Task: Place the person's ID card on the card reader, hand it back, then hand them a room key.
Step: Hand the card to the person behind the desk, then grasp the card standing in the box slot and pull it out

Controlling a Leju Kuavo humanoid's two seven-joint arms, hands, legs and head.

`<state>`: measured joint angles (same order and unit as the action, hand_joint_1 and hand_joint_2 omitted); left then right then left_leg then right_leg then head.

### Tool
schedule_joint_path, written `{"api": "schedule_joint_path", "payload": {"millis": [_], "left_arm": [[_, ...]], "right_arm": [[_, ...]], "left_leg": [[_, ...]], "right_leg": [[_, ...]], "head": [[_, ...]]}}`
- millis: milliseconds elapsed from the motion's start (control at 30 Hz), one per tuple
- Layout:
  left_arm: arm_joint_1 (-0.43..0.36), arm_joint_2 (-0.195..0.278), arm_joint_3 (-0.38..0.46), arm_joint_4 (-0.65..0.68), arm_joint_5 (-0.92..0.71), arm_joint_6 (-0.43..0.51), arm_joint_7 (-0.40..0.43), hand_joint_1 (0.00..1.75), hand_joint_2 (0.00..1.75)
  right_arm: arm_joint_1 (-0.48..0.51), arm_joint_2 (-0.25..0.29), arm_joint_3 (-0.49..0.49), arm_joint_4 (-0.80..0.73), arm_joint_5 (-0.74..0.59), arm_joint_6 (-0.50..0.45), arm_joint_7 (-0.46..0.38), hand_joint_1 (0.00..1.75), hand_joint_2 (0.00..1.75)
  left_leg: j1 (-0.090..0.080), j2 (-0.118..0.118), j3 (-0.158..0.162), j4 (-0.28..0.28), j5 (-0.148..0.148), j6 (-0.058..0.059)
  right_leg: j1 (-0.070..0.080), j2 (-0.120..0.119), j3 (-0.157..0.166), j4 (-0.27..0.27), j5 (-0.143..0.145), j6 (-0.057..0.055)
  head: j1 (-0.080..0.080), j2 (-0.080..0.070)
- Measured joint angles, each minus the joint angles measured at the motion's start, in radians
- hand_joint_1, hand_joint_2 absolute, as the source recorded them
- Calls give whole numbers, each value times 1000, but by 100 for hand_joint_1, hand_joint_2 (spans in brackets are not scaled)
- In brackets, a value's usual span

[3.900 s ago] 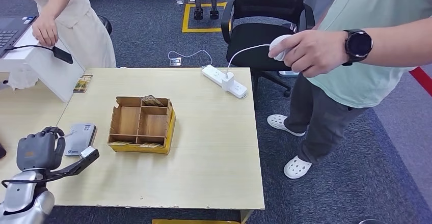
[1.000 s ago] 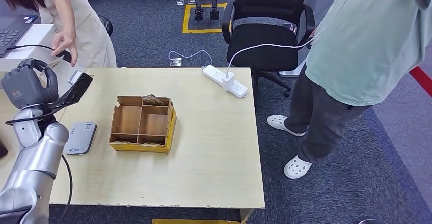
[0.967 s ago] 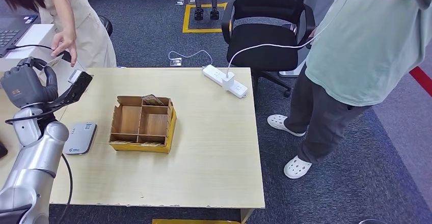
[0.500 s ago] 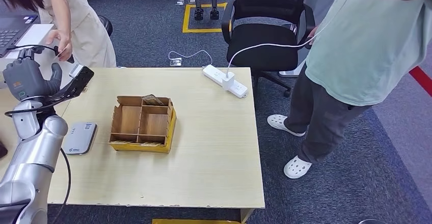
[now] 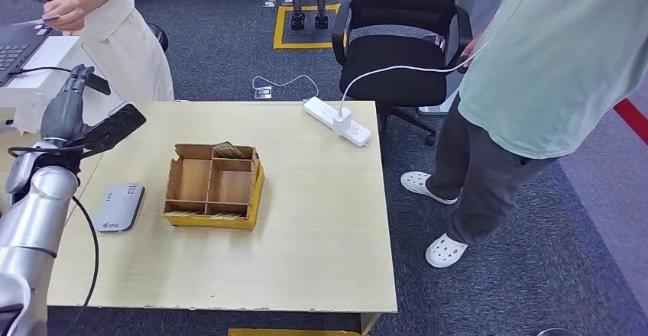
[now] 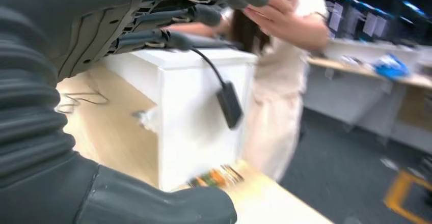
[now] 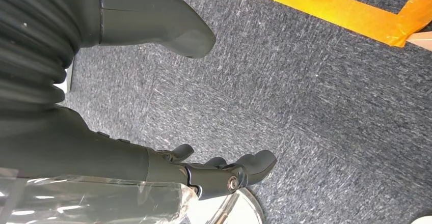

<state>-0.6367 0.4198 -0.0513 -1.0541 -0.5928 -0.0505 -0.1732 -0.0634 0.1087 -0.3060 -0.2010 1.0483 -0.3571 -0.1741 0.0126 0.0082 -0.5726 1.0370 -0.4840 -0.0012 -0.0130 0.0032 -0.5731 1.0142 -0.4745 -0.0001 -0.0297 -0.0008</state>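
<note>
My left hand point(image 5: 65, 108) is raised at the table's far left corner, fingers stretched out and apart, with nothing in it; the left wrist view shows the same hand point(image 6: 102, 40). The person in the cream dress has drawn their hand point(image 5: 66, 11) up and back, holding a thin pale card point(image 5: 34, 21). The grey card reader point(image 5: 118, 206) lies bare on the table, nearer me than my hand. The wooden compartment box point(image 5: 210, 221) holds cards point(image 5: 227, 150) in a far compartment. My right hand point(image 7: 91, 152) hangs over the carpet, holding nothing.
A white box point(image 5: 53, 84) with a dark cable and a laptop point(image 5: 15, 46) stand beyond my left hand. A colourful card point(image 6: 219, 175) lies at that box's foot. A power strip point(image 5: 336, 122) lies at the table's far edge. An office chair point(image 5: 397, 53) and a second person point(image 5: 550, 69) are on the right.
My left hand rose from beside the reader toward the person and has spread its fingers. The person's hand met it, then pulled up and away with the card.
</note>
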Motion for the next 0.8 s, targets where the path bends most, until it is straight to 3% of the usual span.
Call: {"api": "schedule_joint_path", "payload": {"millis": [100, 200, 333, 467, 600, 800], "left_arm": [[33, 99, -38, -90, 110, -166, -48, 0, 175], [85, 235, -65, -213, 220, -277, -68, 0, 175], [181, 402, -76, -389, 283, -326, -66, 0, 175], [302, 516, -78, -535, 287, -327, -59, 0, 175], [420, 566, -80, -637, 215, -266, -47, 0, 175], [577, 533, -94, -711, 1, -147, -34, 0, 175]], "right_arm": [[3, -2, -1, 0, -4, 0, -10, 0, 175], [10, -5, -2, 0, -7, -2, -14, 0, 175], [19, -8, -8, 0, -14, -9, -23, 0, 175], [19, -9, -13, 0, -12, -9, -26, 0, 175], [19, -9, -18, 0, -13, -9, -28, 0, 175], [19, -9, -23, 0, -11, -10, -25, 0, 175]], "left_leg": [[0, 4, -1, 0, 0, 0], [1, 7, -2, 0, -1, -1], [1, 7, -4, -1, -1, -1], [0, 7, -5, -1, -1, -1], [-1, 6, -5, -1, -1, -1], [-1, 6, -4, 0, 0, 0]], "right_leg": [[0, 3, -2, 0, 0, 0], [0, 7, -5, 1, 0, 0], [0, 7, -6, 0, 0, -1], [0, 6, -7, 0, 0, -1], [0, 5, -6, 0, 0, 0], [-1, 5, -6, 0, 1, 1]], "head": [[0, 0], [0, 0], [0, 0], [0, 0], [1, 0], [1, 0]]}}
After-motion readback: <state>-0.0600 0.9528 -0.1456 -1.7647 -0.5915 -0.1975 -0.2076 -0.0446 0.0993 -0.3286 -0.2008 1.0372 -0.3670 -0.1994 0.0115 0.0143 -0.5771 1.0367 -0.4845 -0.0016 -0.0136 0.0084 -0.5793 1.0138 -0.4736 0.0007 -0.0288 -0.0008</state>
